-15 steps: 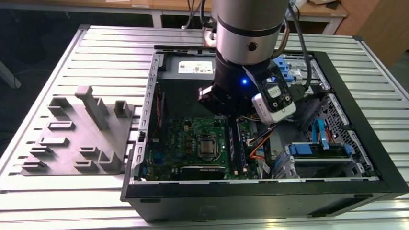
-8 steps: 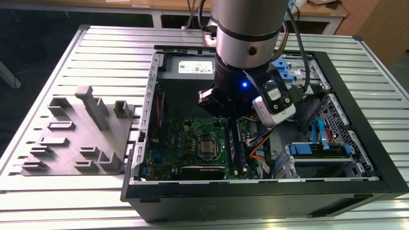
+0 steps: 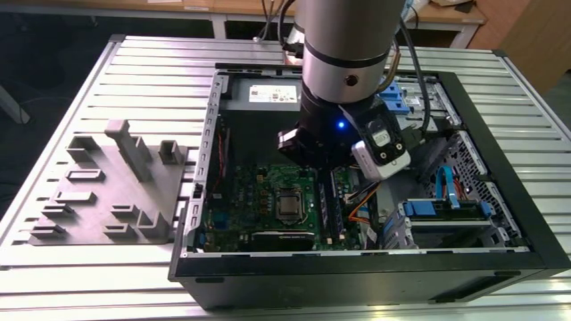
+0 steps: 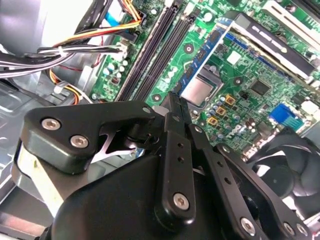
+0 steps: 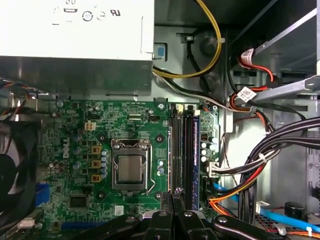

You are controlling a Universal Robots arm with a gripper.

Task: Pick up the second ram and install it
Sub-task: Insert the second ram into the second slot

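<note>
- Both of my fingers [image 4: 172,145] are pressing together, and my gripper [image 4: 176,107] is pinching the second ram [image 4: 173,96]. In the second wrist view it is showing as a slim dark edge poking out past the fingertips.
- I am hanging inside the open computer case [image 3: 504,200], with my arm [image 3: 348,40] reaching down into it from above in the exterior view.
- I am holding the ram above the green motherboard [image 5: 75,130]. In the first wrist view its thin edge is lining up with the near end of the long narrow memory slots [image 5: 182,145].
- One square processor socket [image 5: 130,170] is lying just beside those slots, between them and the black fan [image 5: 12,170].
- Several black, red and orange cables [image 5: 270,160] are bunching on the other side of the slots, near the case wall.
- One pale power supply [image 5: 75,30] is sitting past the far edge of the board.
- One grey fixture [image 3: 107,194] is resting on the slatted table [image 3: 152,73], off to the exterior view's left of the case and well apart from me.
</note>
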